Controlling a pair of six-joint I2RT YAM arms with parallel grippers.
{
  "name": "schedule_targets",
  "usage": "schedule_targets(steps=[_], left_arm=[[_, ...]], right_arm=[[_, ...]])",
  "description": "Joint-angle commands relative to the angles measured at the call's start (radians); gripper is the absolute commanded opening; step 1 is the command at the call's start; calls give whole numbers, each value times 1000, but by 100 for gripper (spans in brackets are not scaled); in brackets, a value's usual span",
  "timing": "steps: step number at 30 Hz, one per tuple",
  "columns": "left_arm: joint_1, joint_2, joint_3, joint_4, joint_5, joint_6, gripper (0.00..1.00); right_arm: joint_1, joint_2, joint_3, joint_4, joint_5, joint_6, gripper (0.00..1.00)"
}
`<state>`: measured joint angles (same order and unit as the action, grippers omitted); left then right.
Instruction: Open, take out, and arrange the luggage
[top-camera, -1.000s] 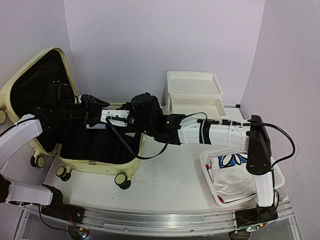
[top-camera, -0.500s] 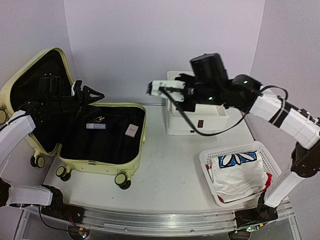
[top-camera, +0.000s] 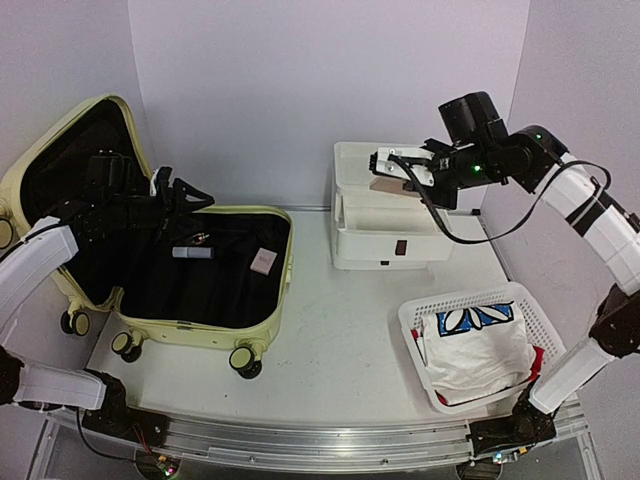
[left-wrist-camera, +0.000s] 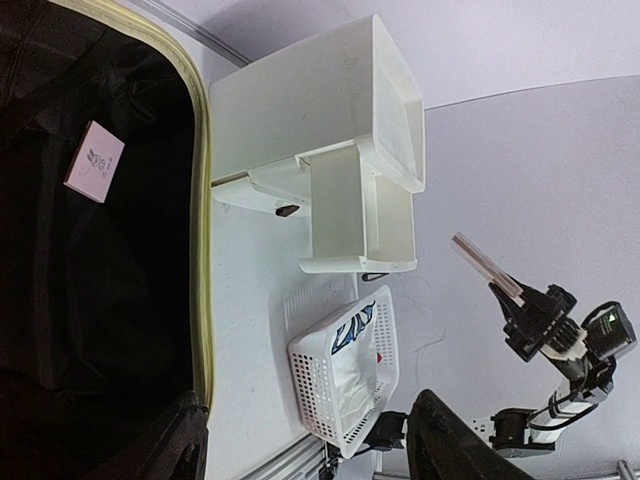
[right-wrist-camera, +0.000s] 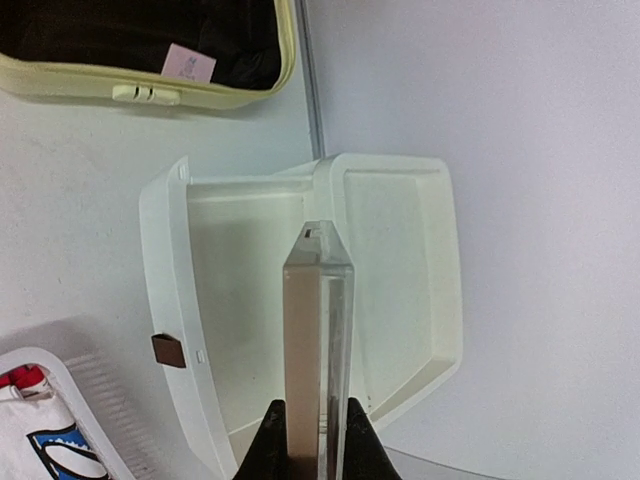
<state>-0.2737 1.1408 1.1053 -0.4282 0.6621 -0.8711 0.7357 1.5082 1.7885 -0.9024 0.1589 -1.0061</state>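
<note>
The pale yellow-green luggage (top-camera: 205, 325) lies open at the left, its lid (top-camera: 52, 150) standing up and the black lining showing. A small silver tube (top-camera: 192, 253) and a pink-white card (top-camera: 263, 261) lie inside; the card (left-wrist-camera: 95, 160) and the rim (left-wrist-camera: 202, 200) also show in the left wrist view. My left gripper (top-camera: 185, 190) hangs open and empty above the luggage's back part (left-wrist-camera: 305, 445). My right gripper (top-camera: 418, 172) is shut on a long clear case with a brown insert (right-wrist-camera: 315, 330), held above the white drawer box (top-camera: 390, 225); the gripper also shows in its own wrist view (right-wrist-camera: 307, 425).
The white drawer box has a top tray (right-wrist-camera: 400, 250) and a pulled-out drawer with a brown handle (right-wrist-camera: 168, 350). A white mesh basket (top-camera: 415, 320) holding a white and blue cloth (top-camera: 470, 345) stands at the front right. Walls close in behind and on both sides.
My right arm has swung from inside the luggage across to the drawer box, carrying the clear case. My left gripper has risen a little above the luggage.
</note>
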Motion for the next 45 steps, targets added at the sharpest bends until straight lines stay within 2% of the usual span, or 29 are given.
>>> schedule_targets(steps=[1, 9, 19, 33, 41, 45], left_arm=[[3, -31, 25, 17, 21, 20, 68], [3, -39, 18, 18, 33, 15, 68], [7, -70, -6, 18, 23, 10, 68], [19, -93, -25, 17, 19, 14, 68], [21, -94, -27, 17, 22, 14, 68], [22, -89, -27, 17, 24, 14, 68]], right_arm=[[-55, 51, 59, -30, -48, -7, 0], [-117, 194, 104, -32, -108, -44, 0], [-133, 394, 229, 31, -43, -90, 0], [-162, 487, 160, 253, -67, -175, 0], [-171, 498, 146, 262, -96, -168, 0], [-174, 485, 136, 236, -105, -140, 11]])
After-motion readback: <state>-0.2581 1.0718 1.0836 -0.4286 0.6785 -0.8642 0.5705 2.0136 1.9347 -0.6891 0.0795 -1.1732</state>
